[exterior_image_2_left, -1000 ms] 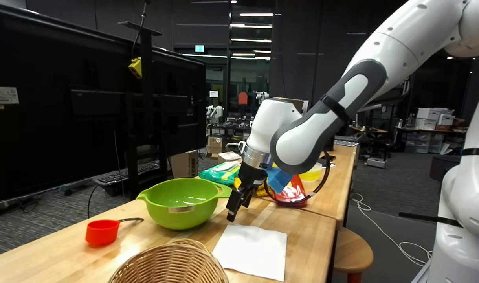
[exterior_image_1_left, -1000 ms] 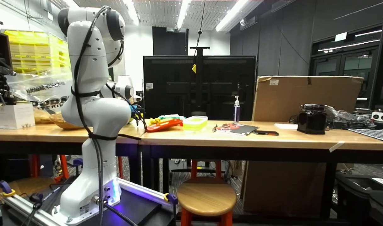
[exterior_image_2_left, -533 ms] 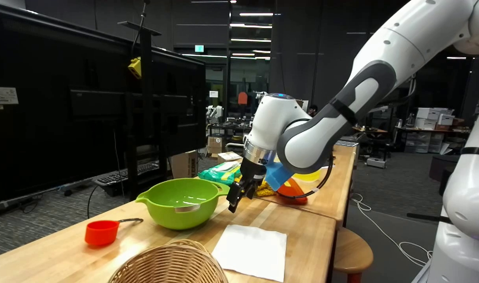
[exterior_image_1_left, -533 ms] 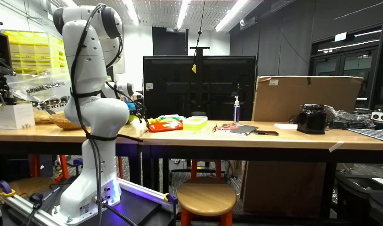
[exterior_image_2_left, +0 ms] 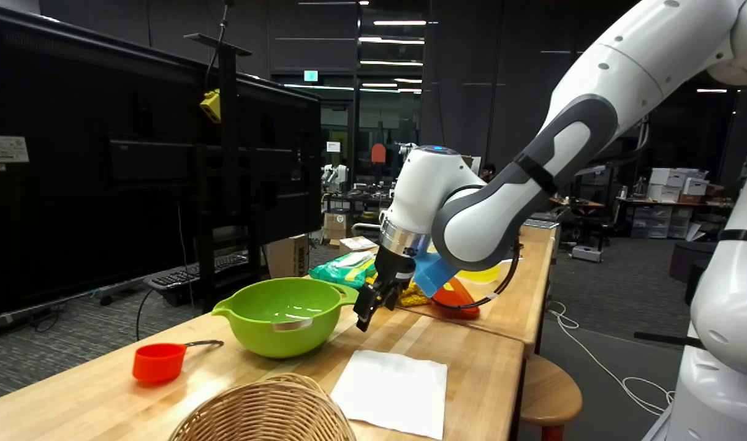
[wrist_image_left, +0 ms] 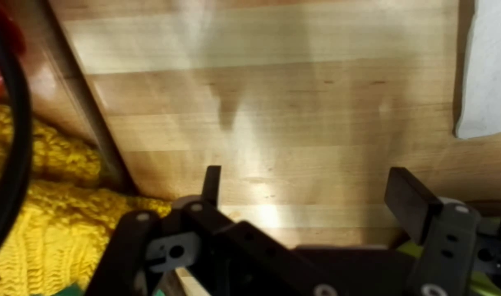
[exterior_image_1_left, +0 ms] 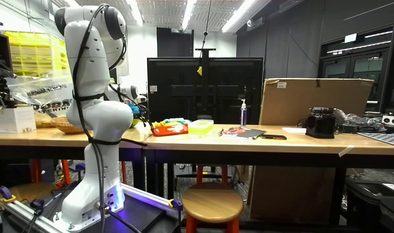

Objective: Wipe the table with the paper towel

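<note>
The white paper towel (exterior_image_2_left: pixel 390 392) lies flat on the tan wooden table (exterior_image_2_left: pixel 477 361) in an exterior view. Its edge also shows at the right of the wrist view (wrist_image_left: pixel 490 74). The table spans the middle of an exterior view (exterior_image_1_left: pixel 297 147). My gripper (exterior_image_2_left: pixel 375 311) hangs tilted above the table, behind the towel and beside the green bowl. In the wrist view my gripper (wrist_image_left: pixel 305 183) has its fingers wide apart, with only bare wood between them. It does not touch the towel. The gripper is mostly hidden behind the arm in an exterior view.
A green bowl (exterior_image_2_left: pixel 281 324), a red measuring cup (exterior_image_2_left: pixel 159 362) and a wicker basket (exterior_image_2_left: pixel 266 416) stand around the towel. A yellow knitted cloth (wrist_image_left: pixel 57 234) and a red-orange object (exterior_image_2_left: pixel 458 300) lie near the table seam (wrist_image_left: pixel 84 98). A yellow container (exterior_image_1_left: pixel 200 127) stands beyond.
Since one second ago my gripper has risen slightly and the forearm has shifted right in an exterior view. The red object near the cable has changed its tilt. Over the last half second nothing visibly moved.
</note>
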